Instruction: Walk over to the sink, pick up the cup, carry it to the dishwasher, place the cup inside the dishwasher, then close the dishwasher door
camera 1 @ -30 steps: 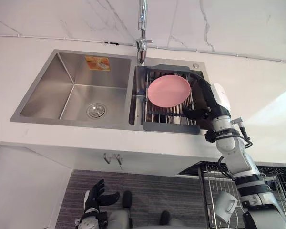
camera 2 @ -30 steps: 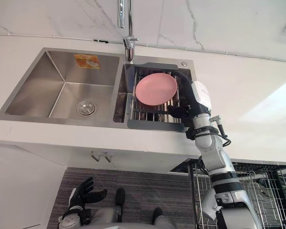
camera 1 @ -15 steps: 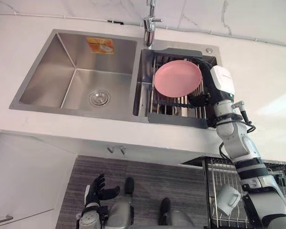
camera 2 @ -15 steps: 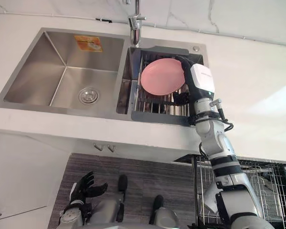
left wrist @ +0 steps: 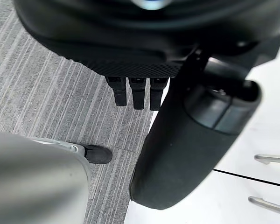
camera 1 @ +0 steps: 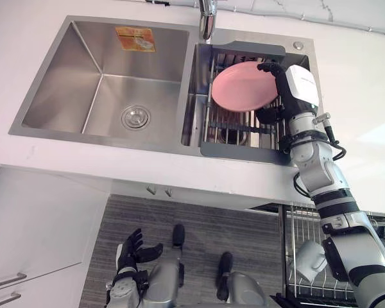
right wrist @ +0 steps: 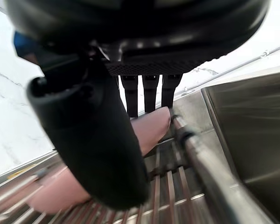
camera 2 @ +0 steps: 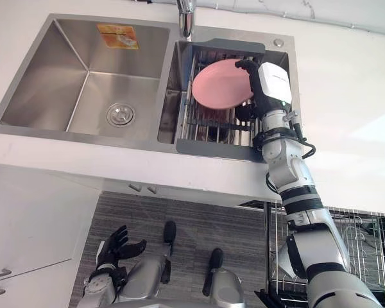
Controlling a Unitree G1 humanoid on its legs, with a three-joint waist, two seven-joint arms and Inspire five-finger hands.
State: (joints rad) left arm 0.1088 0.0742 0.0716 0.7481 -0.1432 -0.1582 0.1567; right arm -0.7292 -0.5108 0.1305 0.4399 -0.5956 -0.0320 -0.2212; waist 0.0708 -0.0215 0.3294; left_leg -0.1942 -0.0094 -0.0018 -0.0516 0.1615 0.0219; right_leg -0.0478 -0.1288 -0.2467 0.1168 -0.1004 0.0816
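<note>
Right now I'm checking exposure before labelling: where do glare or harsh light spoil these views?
Left eye view: a bright patch washes out the counter right of the sink, whose steel shows a soft sheen; the pink plate is evenly lit. Right wrist view: the right hand reads dark against a bright wall. Left wrist view: the left hand is dark beside a bright white cabinet.

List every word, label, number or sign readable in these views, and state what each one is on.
Orange-and-yellow sticker on the sink, back wall of its left basin: the print is too small and blurred to read.
No other text, number or sign can be made out.
</note>
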